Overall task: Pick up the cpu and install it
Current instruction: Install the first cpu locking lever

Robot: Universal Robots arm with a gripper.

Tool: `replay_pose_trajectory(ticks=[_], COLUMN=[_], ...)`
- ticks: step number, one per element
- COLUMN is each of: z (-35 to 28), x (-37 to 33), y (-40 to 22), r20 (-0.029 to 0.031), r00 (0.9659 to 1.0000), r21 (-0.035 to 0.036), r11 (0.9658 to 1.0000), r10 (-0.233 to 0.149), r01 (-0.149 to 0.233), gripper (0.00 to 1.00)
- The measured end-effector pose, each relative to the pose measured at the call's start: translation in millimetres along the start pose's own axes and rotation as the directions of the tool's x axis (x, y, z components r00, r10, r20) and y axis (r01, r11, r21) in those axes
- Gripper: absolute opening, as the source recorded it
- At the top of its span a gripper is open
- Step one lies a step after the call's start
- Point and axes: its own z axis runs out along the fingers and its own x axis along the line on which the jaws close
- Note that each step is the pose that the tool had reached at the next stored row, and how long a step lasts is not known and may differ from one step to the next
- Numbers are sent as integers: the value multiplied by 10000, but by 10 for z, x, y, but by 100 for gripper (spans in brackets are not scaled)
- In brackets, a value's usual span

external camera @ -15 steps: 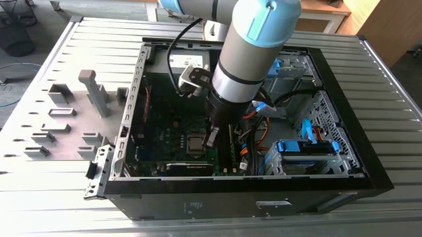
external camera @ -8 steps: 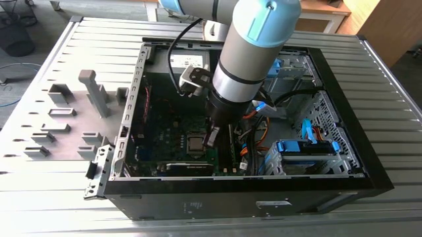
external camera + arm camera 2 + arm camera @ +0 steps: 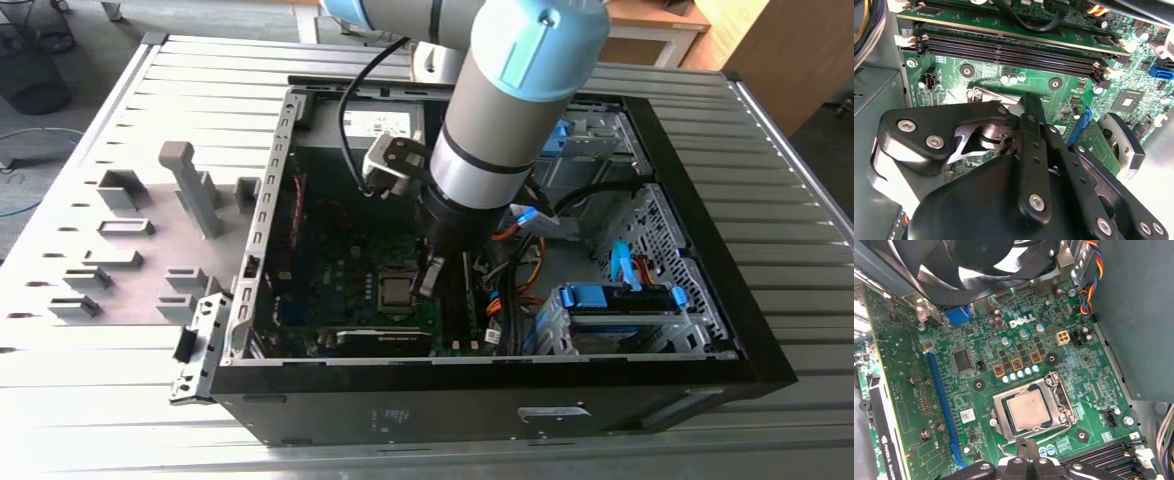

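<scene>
First wrist view: silvery square cpu (image 3: 1027,410) sits flat in socket (image 3: 1060,412); gripper (image 3: 1025,449) closed, holding nothing.

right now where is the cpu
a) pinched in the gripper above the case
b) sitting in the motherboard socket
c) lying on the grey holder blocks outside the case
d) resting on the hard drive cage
b: in the first wrist view the cpu lies flat inside the metal frame of the motherboard socket, with the gripper just beside the socket's edge.
</scene>
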Motion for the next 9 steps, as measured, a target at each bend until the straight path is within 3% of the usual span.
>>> replay_pose_trajectory(ticks=[9], z=[21], x=[3], y=[11], r20=[15], r00=[10000], r21=[14], r11=[10000], r10=[-1], r01=[1], gripper=[11])
